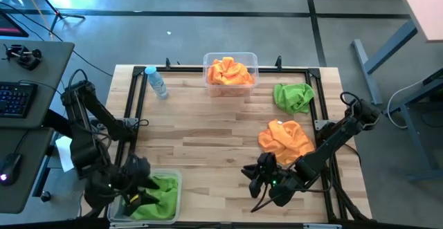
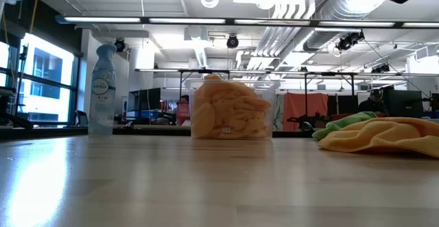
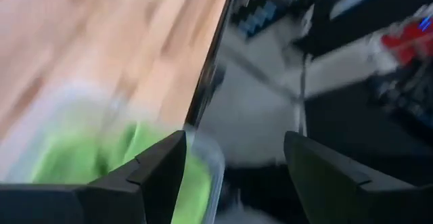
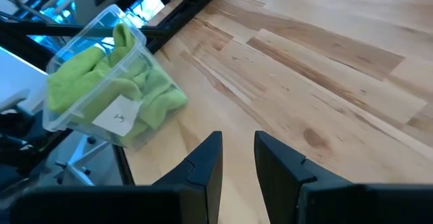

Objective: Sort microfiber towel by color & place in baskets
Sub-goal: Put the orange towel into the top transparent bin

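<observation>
A clear basket (image 1: 151, 196) with green towels (image 4: 111, 82) stands at the table's near left corner. My left gripper (image 3: 233, 139) hangs open over that basket's corner (image 3: 210, 160), holding nothing. A second clear basket (image 1: 230, 72) with orange towels (image 2: 230, 114) stands at the far edge. One orange towel (image 1: 285, 139) lies crumpled on the table's right side, and a green towel (image 1: 294, 97) lies beyond it near the right edge. My right gripper (image 1: 257, 178) is well above the near middle of the table, left of the orange towel, narrowly open and empty (image 4: 237, 153).
A spray bottle (image 1: 157, 82) stands at the far left of the table, left of the orange basket; it also shows in the low view (image 2: 103, 90). Bare wood (image 1: 201, 139) fills the table's middle. A desk with a keyboard (image 1: 17, 97) stands beyond the left edge.
</observation>
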